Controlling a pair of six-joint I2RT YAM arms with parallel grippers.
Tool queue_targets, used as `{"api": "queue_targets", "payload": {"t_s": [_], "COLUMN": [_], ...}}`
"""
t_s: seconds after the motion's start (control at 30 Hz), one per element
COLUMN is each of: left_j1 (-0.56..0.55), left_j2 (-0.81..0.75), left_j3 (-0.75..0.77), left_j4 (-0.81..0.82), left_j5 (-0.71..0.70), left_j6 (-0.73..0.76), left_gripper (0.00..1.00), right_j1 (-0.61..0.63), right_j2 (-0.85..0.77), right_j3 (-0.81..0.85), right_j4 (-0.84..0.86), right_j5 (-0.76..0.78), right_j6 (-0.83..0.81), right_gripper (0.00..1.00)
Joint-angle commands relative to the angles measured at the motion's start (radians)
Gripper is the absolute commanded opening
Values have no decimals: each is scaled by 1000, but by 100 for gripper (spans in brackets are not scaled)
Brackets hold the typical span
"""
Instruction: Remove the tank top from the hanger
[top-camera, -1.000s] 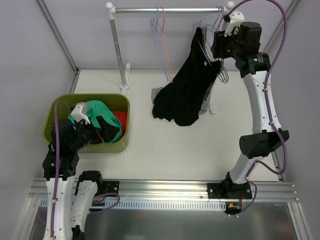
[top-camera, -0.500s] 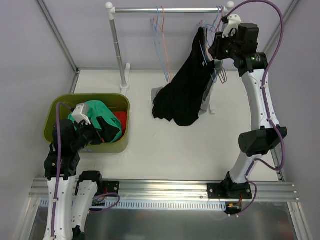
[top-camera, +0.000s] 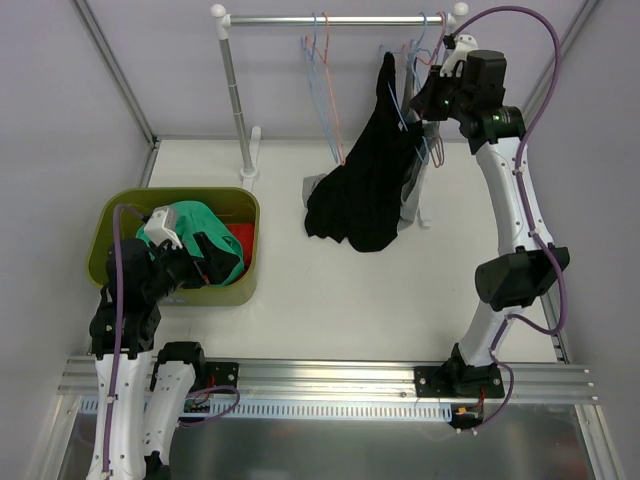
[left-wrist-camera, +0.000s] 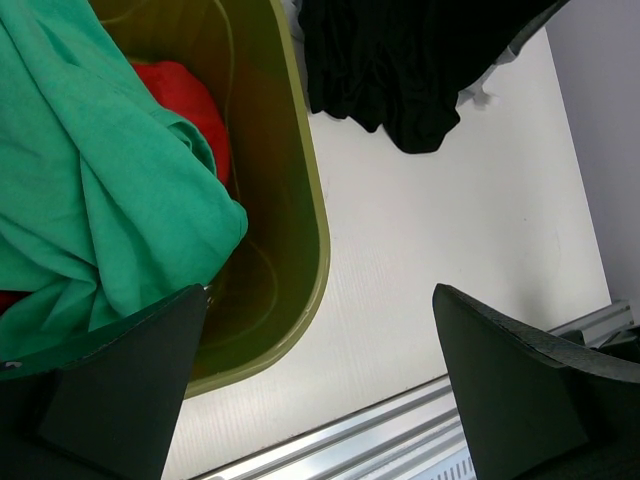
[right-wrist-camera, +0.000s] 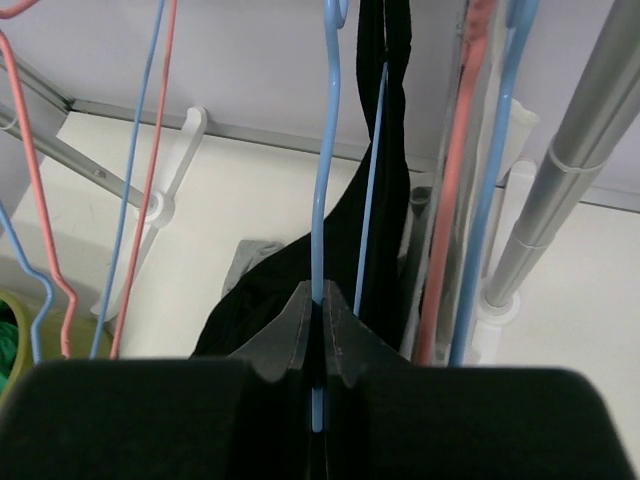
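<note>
White counter from above: the black tank top hangs from the rail, its hem on the counter, with the right pincer at its top. Left wrist: the left pincer gapes wide over the green bin. Right wrist: the fingers are clamped together on the blue hanger, with the tank top just behind.

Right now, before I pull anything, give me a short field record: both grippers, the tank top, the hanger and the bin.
right gripper: shut on the wire of the blue hanger
left gripper: open, empty, over the green bin
tank top: black, hanging below the rail, not yet off the hanger
hanger: hooked on the rail, apparently the one carrying the tank top
bin contents: green garment, red garment
</note>
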Motion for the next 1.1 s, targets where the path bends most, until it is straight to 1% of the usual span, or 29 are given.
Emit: {"api": "queue_targets", "payload": {"t_s": [0.0, 0.17, 0.27, 0.33, 0.37, 0.5, 0.63, 0.73, 0.77, 0.8, 0.83, 0.87, 0.9, 0.93, 0.97, 1.0, 1.07], "left_j1": [-9, -9, -15, -18, -20, -27, -47, -160, -205, -299, -350, -398, -444, -534, -577, -658, -729], "left_j2": [-5, -17, 2, 35, 44, 93, 148, 197, 237, 257, 283, 335, 358, 383, 428, 452, 535], "left_j3": [-9, -9, 9, 51, 66, 158, 212, 265, 308, 333, 359, 414, 440, 463, 512, 538, 621], "left_j4": [40, 41, 57, 78, 84, 133, 207, 239, 251, 256, 258, 259, 261, 264, 271, 275, 285], "left_j5": [-3, -4, 63, 141, 155, 181, 206, 148, 76, 42, 13, -47, -79, -114, -185, -220, -272], "left_j6": [21, 20, 17, 14, 11, -11, -55, -81, -80, -74, -57, -48, -40, -20, -5, 24, 56], "left_gripper": [99, 99, 99, 99, 99, 99, 99, 99, 99, 99, 99, 99, 99, 99, 99, 99, 99], "right_j1": [15, 19, 19, 19, 19, 19, 19, 18, 18, 16, 13, 11, 5, 2, -2, -2, -2], "right_j2": [-66, -143, -197, -221, -246, -286, -348, -454, -486, -520, -590, -626, -667, -751, -795, -889, -980], "right_j3": [1, -40, -90, -120, -132, -174, -228, -335, -405, -442, -477, -513, -586, -625, -660, -726, -772], "right_j4": [98, 152, 190, 199, 219, 239, 233, 227, 222, 218, 196, 184, 175, 157, 146, 129, 98], "right_j5": [-31, -67, -105, -111, -111, -110, -114, -110, -111, -120, -131, -149, -168, -189, -209, -212, -222], "right_j6": [68, 111, 119, 124, 125, 124, 119, 119, 118, 115, 107, 110, 111, 111, 117, 125, 133], "right_gripper": [0, 0, 0, 0, 0, 0, 0, 0, 0, 0, 0, 0, 0, 0, 0, 0, 0]}}
